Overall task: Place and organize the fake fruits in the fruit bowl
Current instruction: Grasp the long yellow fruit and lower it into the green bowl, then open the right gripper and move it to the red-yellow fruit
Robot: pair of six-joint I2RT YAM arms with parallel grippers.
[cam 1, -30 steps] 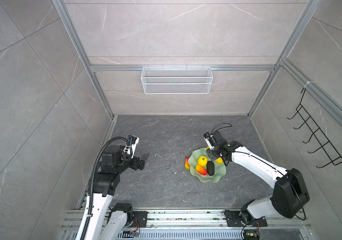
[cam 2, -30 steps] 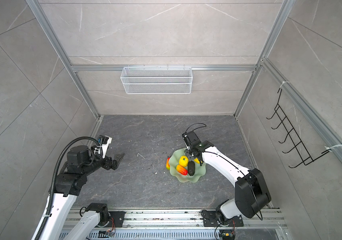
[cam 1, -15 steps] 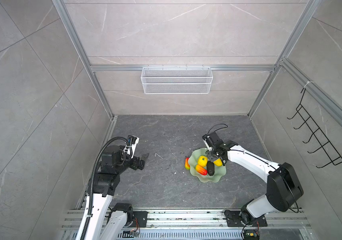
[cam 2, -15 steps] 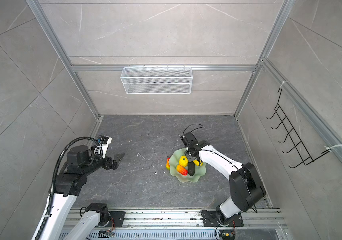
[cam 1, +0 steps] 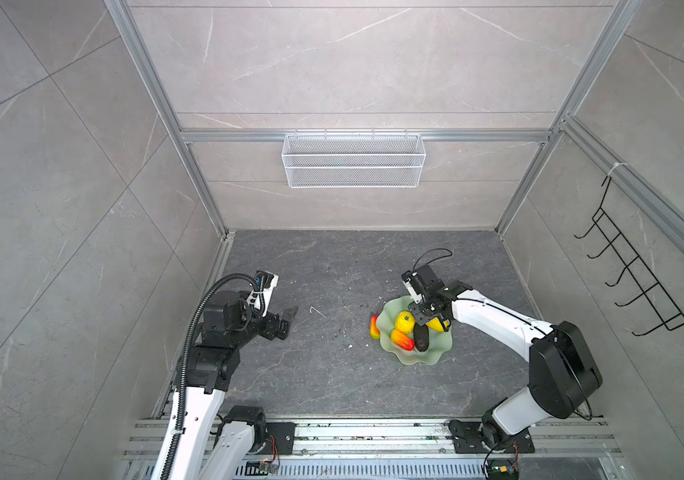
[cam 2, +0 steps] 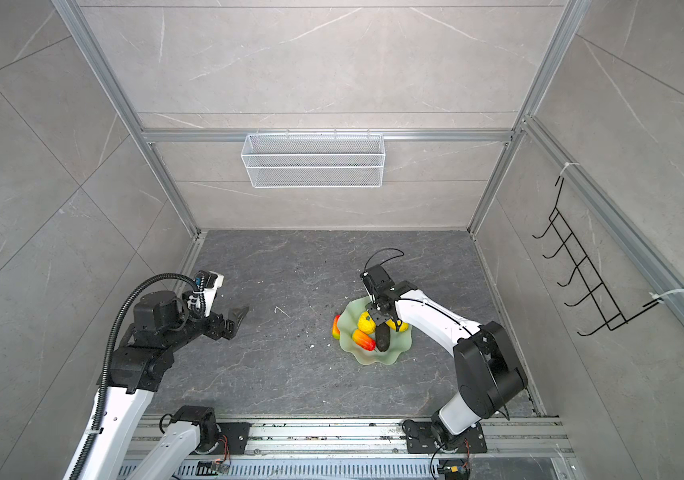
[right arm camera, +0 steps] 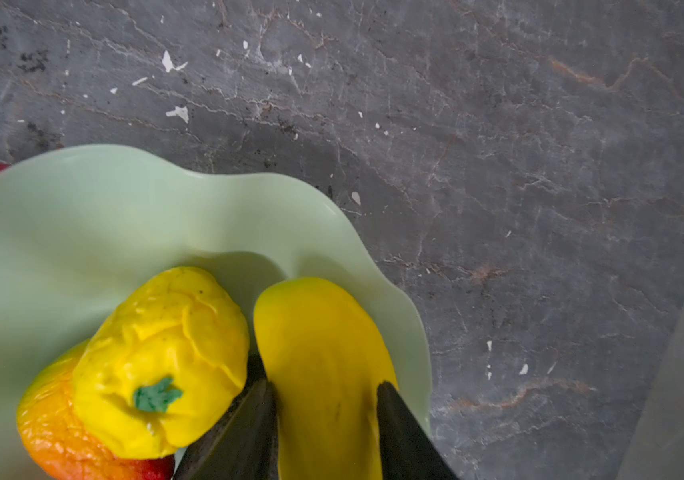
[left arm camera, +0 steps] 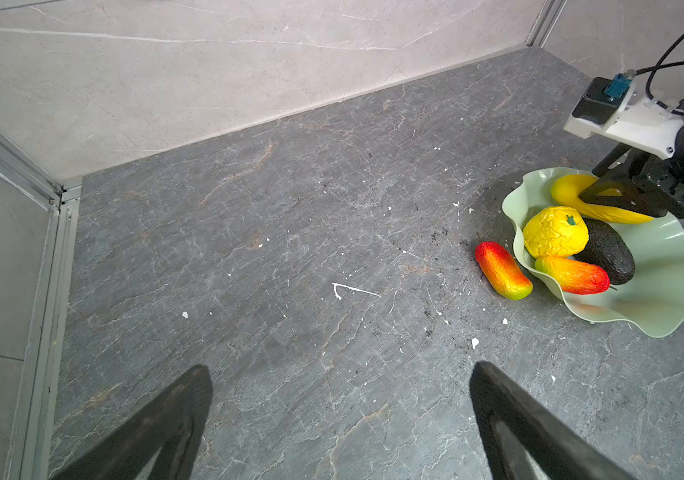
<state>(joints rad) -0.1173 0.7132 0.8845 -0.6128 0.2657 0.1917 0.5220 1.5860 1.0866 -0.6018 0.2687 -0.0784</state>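
Observation:
The pale green fruit bowl (cam 1: 415, 359) (left arm camera: 664, 316) sits right of centre on the floor. Inside it lie a bumpy yellow citrus (cam 1: 404, 322) (right arm camera: 161, 357), a dark oval (cam 1: 420, 337) (left arm camera: 608, 253) and a red-orange mango (cam 1: 402, 338) (left arm camera: 573, 274). My right gripper (right arm camera: 326, 384) (cam 1: 431, 320) is shut on the long yellow fruit (right arm camera: 323, 340) (left arm camera: 569, 187), which rests low in the bowl's far side beside the citrus. A second red-orange mango (cam 1: 374, 327) (left arm camera: 502, 270) lies on the floor against the bowl's left rim. My left gripper (left arm camera: 340, 368) (cam 1: 288, 318) hangs open and empty, well left of the bowl.
A white wire basket (cam 1: 353, 162) hangs on the back wall and a black hook rack (cam 1: 643, 286) on the right wall. Grey walls close in the dark stone floor (cam 1: 332, 374) on three sides, with metal rails along the front edge.
My right wrist has shifted slightly left over the bowl with the long yellow fruit, and its elbow has swung a little. The left arm has not moved.

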